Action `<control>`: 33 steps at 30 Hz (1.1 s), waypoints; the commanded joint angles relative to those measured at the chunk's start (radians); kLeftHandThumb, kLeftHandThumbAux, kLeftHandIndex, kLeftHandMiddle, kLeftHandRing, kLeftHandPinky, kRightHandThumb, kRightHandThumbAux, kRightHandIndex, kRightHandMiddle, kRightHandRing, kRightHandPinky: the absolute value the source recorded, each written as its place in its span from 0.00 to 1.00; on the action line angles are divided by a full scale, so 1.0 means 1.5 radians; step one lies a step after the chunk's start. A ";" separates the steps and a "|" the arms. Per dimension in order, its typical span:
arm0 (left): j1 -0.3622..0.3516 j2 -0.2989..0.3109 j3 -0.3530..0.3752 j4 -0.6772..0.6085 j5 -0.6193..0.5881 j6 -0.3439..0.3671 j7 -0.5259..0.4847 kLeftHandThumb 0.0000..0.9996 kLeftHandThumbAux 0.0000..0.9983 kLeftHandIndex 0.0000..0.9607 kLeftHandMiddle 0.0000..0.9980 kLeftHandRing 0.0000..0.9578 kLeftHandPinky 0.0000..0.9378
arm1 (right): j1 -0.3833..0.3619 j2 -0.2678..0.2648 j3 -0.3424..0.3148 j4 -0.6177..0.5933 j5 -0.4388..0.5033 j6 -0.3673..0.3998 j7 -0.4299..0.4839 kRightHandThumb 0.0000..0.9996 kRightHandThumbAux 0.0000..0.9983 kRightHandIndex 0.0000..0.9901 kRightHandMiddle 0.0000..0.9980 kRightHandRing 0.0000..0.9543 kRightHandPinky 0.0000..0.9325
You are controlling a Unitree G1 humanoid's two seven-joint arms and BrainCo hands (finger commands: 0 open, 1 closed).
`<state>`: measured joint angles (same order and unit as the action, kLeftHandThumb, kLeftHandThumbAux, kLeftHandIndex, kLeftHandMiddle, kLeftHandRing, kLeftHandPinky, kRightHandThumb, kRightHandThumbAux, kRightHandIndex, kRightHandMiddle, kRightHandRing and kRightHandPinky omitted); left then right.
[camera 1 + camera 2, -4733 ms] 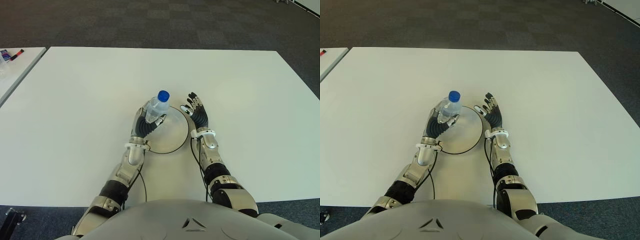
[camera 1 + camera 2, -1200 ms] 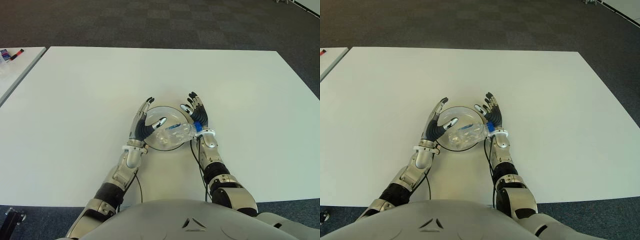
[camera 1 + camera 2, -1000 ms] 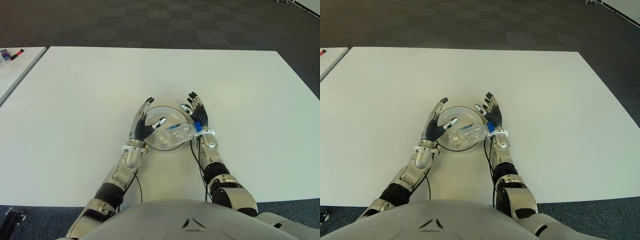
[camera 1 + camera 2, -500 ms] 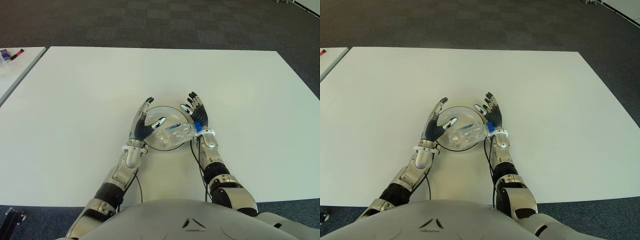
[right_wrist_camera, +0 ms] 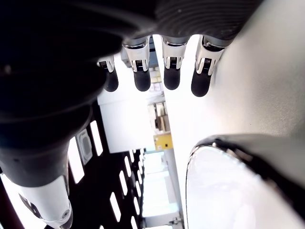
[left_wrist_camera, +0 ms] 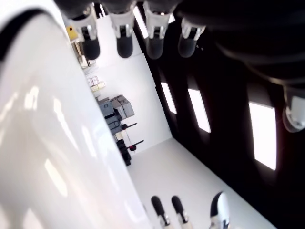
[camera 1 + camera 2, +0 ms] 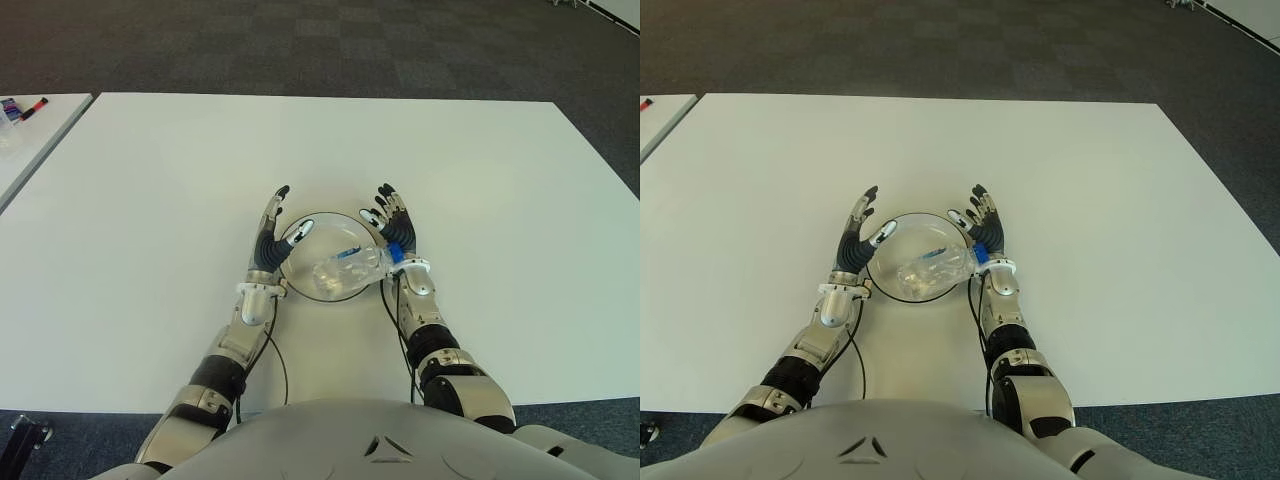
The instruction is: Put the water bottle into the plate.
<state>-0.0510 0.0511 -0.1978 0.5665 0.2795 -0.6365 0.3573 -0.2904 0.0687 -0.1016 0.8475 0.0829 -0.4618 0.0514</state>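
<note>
water bottle (image 7: 345, 272) lying on its side in the plate (image 7: 305, 282), looks done | my left robot hand (image 7: 270, 238) fingers spread, holding nothing, just left of the plate | right robot hand (image 7: 394, 228) also spread, by the cap | only pulling back left, I reckon

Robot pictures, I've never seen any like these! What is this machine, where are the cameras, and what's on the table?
This is a robot shaped like a person, with two arms and finger hands. Two pictures come from cameras in its head, looking down at a white table. The other two come from cameras on its wrists, very close to its fingers. On the table sits a round clear plate. A water bottle with a blue cap lies on its side in the plate. The left hand is beside the plate on one side, the right hand on the other. Both hands are open and hold nothing.
</note>
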 commanded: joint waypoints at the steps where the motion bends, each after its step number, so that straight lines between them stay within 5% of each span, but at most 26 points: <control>1: -0.003 -0.012 0.013 0.017 -0.022 -0.002 -0.021 0.14 0.39 0.00 0.00 0.00 0.00 | 0.027 0.004 -0.013 0.024 0.006 0.036 -0.022 0.12 0.77 0.04 0.04 0.06 0.13; 10: -0.002 -0.033 0.021 0.014 -0.042 0.000 -0.048 0.15 0.39 0.00 0.00 0.00 0.00 | -0.007 -0.014 -0.020 0.016 0.000 0.045 -0.044 0.08 0.79 0.04 0.05 0.06 0.13; 33: -0.018 -0.071 0.064 0.045 -0.037 0.027 -0.011 0.09 0.53 0.00 0.00 0.00 0.01 | -0.095 -0.062 -0.024 0.002 -0.013 0.179 -0.108 0.06 0.81 0.08 0.07 0.07 0.14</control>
<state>-0.0701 -0.0483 -0.1068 0.6109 0.2157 -0.6132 0.3284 -0.4345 -0.0218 -0.1365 0.8444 0.0698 -0.2307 -0.1033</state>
